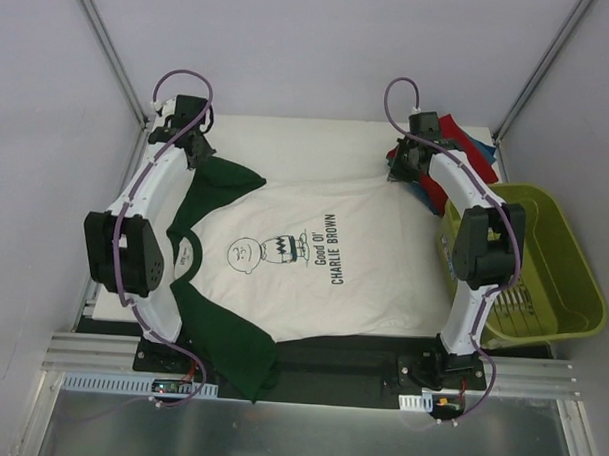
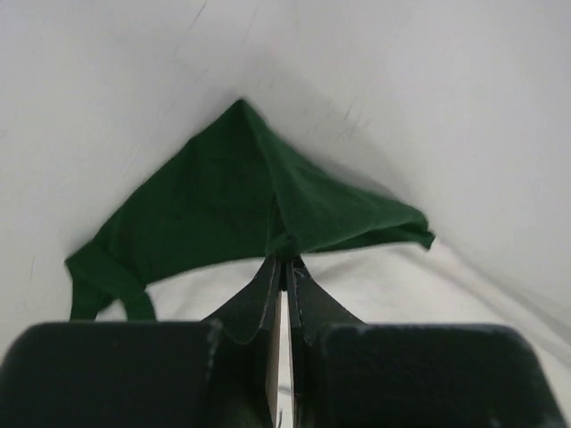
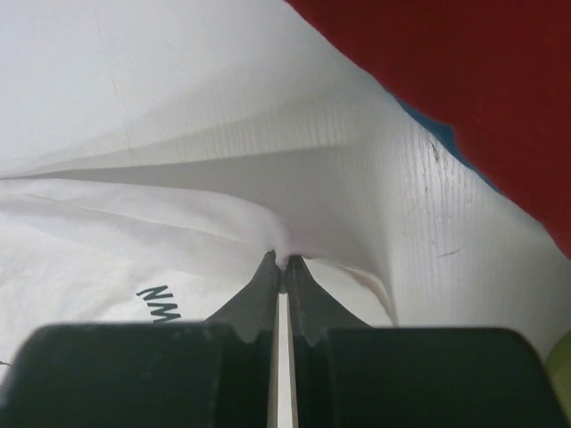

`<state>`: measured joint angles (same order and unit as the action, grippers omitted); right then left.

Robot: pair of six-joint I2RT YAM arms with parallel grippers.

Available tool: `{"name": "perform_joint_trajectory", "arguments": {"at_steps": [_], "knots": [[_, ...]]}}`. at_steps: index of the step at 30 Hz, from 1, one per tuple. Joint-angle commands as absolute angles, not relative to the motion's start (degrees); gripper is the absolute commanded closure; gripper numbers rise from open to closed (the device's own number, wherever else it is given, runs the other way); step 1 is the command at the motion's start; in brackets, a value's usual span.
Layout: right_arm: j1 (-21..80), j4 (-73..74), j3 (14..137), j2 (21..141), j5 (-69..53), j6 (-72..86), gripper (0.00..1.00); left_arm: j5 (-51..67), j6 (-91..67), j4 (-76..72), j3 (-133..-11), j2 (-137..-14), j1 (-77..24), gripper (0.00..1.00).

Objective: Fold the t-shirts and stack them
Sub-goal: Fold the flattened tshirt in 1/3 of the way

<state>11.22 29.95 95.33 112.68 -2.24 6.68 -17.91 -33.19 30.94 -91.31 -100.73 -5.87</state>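
A: Where's the cream shirt (image 1: 313,258) in our top view?

B: Centre of frame, spread flat on the counter (image 1: 308,138), collar twd the left, print facing up. Its bottom sleeve (image 1: 230,346), dark green, hangs over the counter's near edge at lower left.

A: And our left hand (image 2: 284,260)?

B: Upper left of the top view. Fingers together, clamped on the top sleeve (image 2: 232,196). In the wrist view the green cloth stands in a peak just past the tips.

A: Right hand (image 3: 282,259)?

B: Upper right of the top view. Also clamped, on a pinch of the shirt's white cloth, w/ folds fanning out from the tips. A bit of black lettering (image 3: 161,308) shows at lower left of that wrist view.

A: Other shirts?

B: We see the red shirt (image 1: 458,128) and the blue shirt (image 1: 484,149) at upper right, just behind our right hand, w/ blue showing at the red one's edge. The green basket (image 1: 568,267) sits at the right edge of frame, beside the counter.
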Motion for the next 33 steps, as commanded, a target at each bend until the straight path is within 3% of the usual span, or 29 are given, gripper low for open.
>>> {"name": "perform_joint_trajectory", "arguments": {"at_steps": [1,9,17,33], "knots": [[11.0,31.5,92.5,107.0,-2.3,4.3,0.98,-19.9,-40.5,33.3,-80.1,-88.5,-5.2,1.00],[10.7,32.9,86.2,101.0,-0.9,0.4,0.99,-13.2,-45.5,36.7,-59.8,-62.2,-6.6,1.00],[10.6,32.6,80.6,96.2,-2.7,-3.6,0.99,-7.0,-50.9,47.3,-54.6,-45.9,-7.6,1.00],[10.6,35.6,73.2,93.8,1.5,-4.1,0.94,-8.1,-57.0,53.9,-44.3,-41.0,-7.5,1.00]]}}
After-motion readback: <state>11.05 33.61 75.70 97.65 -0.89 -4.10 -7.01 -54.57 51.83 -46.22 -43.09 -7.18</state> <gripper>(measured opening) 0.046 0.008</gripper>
